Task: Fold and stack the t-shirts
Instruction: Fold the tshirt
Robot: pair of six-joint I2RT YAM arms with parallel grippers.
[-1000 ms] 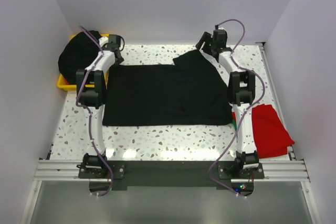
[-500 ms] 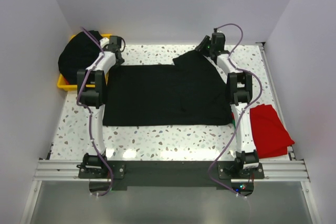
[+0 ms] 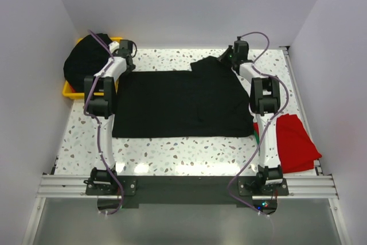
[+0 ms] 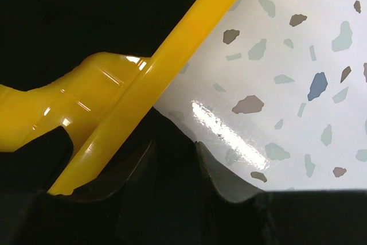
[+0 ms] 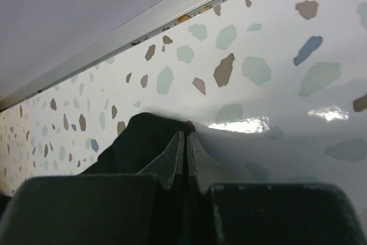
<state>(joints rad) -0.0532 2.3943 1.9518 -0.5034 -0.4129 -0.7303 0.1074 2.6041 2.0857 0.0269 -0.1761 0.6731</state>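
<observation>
Your right gripper is clenched on the far corner of the flat black cloth t-shirt; its long side runs leftward to your left gripper, fingers parted over the other corner, beside a yellow plastic bin.

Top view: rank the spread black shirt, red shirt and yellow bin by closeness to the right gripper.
1. Spread black shirt, far-right corner pinched in the right gripper.
2. Red shirt, near right edge.
3. Yellow bin, far left.
</observation>
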